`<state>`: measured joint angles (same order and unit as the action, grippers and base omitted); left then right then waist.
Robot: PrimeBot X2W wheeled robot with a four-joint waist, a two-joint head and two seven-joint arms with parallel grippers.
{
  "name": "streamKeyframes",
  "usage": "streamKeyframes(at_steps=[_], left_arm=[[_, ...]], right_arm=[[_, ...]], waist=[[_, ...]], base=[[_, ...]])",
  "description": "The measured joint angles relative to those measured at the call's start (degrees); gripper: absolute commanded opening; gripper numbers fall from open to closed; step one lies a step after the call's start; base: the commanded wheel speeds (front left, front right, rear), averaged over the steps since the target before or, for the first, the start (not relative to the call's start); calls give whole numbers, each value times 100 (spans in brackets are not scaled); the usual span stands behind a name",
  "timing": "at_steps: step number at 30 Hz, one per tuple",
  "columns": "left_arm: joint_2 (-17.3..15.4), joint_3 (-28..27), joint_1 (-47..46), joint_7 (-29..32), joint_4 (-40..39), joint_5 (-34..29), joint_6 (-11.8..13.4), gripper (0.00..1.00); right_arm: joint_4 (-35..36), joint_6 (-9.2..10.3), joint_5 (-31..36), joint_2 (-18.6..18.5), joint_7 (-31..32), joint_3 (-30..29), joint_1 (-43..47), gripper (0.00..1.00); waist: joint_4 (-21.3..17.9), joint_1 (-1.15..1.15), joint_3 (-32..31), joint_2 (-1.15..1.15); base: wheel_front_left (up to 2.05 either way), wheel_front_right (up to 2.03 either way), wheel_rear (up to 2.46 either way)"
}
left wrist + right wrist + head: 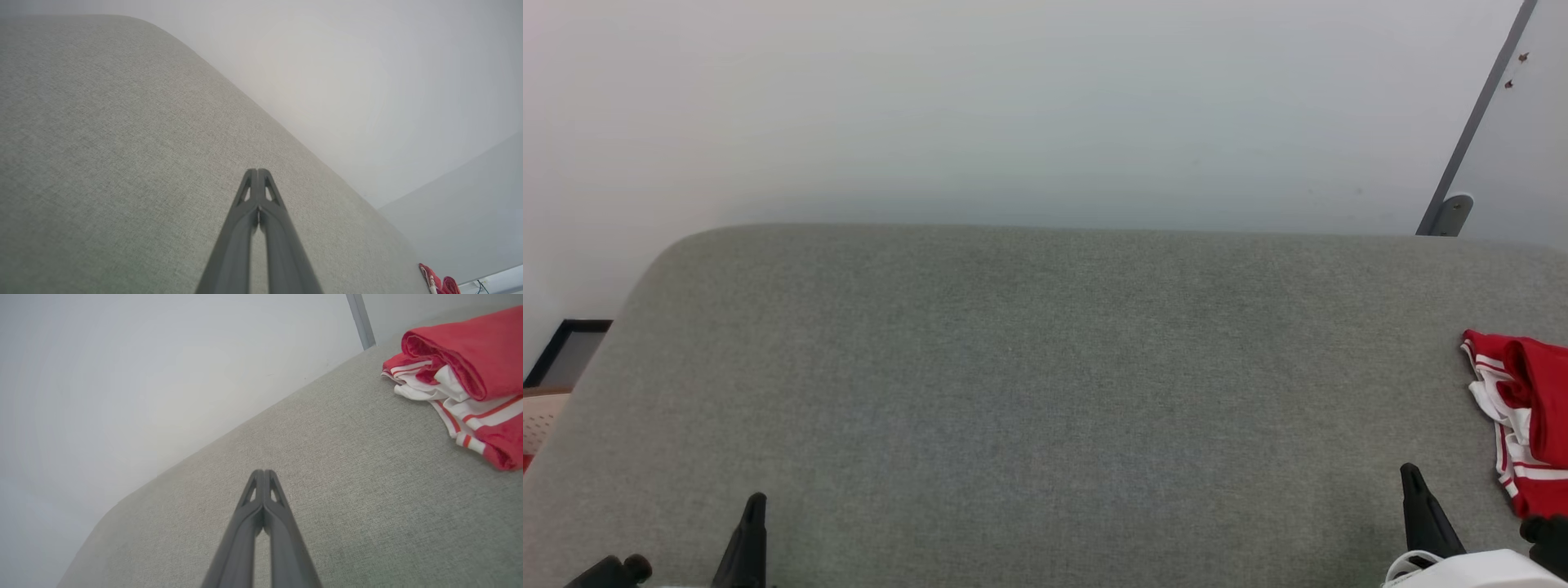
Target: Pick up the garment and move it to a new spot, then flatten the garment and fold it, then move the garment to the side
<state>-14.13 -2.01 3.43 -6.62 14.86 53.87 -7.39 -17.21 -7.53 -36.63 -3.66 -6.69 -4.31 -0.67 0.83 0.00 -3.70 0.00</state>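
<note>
Garment [1531,416]: bunched, just right of and slightly beyond the right gripper [264,472].
Nearer arm: right.
Jaws: right gripper and left gripper [257,170] both pinched together, empty.

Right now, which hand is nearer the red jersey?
Right. The right hand is close beside the red jersey, not touching; the left hand is far across the grey fabric surface.

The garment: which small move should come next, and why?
Probably open the right end effector and ease it toward the garment. That end effector is shut and empty, and it is the nearer one. The garment lies bunched, not flat, at the right of the grey surface, apart from it.
</note>
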Motion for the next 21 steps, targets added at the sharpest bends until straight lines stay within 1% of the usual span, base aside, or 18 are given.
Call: streamKeyframes(at_steps=[21], left_arm=[[335,-141,-278,397,-21,1146,0,0]], right_arm=[[88,0,-1680,24,398,-70,-141,0]], waist=[[-18,0,86,0]], base=[[0,0,0]])
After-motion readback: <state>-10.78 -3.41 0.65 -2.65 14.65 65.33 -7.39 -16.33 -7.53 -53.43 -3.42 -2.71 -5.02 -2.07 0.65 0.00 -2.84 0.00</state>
